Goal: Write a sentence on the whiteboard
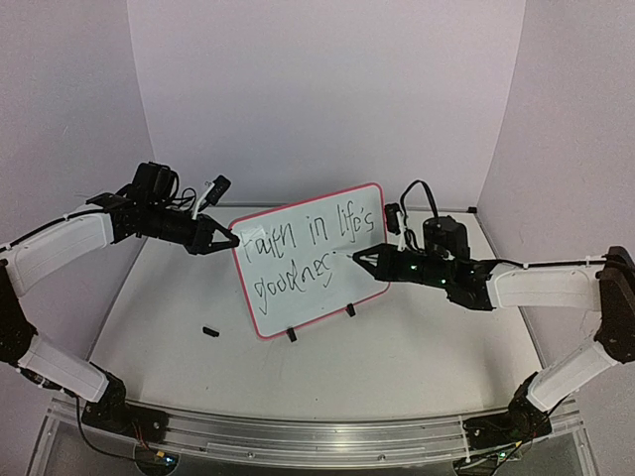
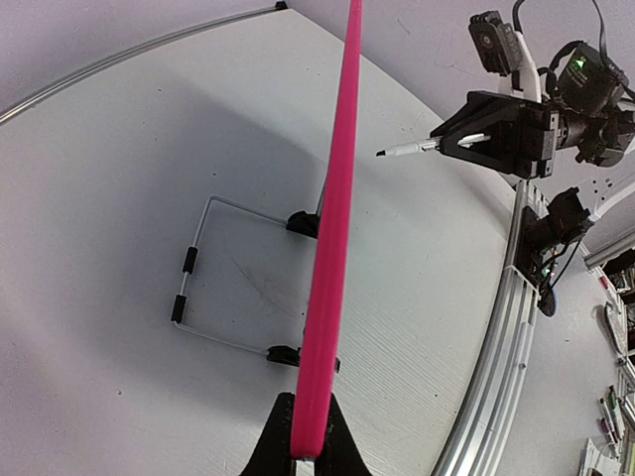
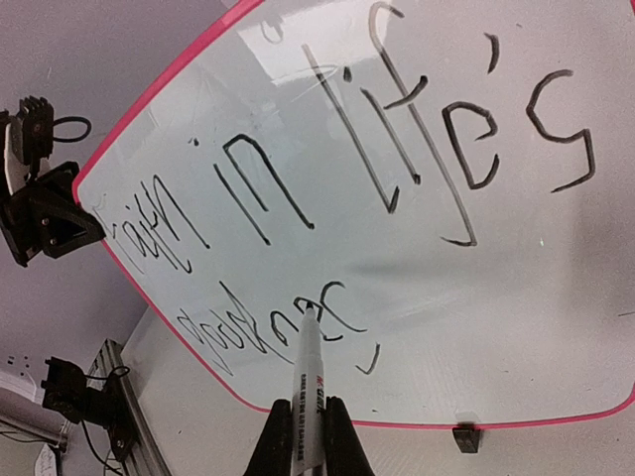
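Whiteboard (image 1: 316, 260) is standing upright in the middle of the table (image 1: 427, 347) in the top view, on two black clip feet (image 1: 291, 335) and turned a bit so its right end sits further back. It reads "faith in life's" on the first line and something like "goodnes" under that. The left gripper (image 1: 230, 239) is clamped shut on the board's left edge. The right gripper (image 1: 375, 261) comes in from the right, closed around a marker (image 1: 357, 258) that points at the end of the second line. There's a small black bit (image 1: 209, 331) lying on the table, left of the board and well apart from it.

Left wrist view: the board is seen edge-on, so it's just a pink frame (image 2: 335, 218) running up the picture, with the left fingers pinched on it at the bottom. A wire stand (image 2: 198, 260) sticks out from the back of it, flat on the table. The marker tip is just beside the board's writing side, can't tell if it touches.

Right wrist view: the writing fills the shot, and the marker is gripped between the two fingers with its tip at the last letter of the lower line. The left gripper shows at the board's far left edge.
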### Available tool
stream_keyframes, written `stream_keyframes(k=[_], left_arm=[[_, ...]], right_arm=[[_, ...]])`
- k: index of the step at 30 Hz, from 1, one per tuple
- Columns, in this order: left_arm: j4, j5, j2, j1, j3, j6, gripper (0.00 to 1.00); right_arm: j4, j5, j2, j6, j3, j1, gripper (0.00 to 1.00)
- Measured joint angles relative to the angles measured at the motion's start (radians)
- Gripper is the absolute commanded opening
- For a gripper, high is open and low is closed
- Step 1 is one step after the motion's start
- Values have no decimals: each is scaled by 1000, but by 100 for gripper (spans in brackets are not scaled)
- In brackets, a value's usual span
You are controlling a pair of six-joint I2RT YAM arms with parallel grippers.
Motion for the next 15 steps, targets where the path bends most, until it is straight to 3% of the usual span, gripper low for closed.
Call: stream_keyframes(k=[15], left_arm=[[0, 0, 0, 0, 0, 0, 0]], right_arm=[[3, 26, 53, 3, 11, -31, 0]])
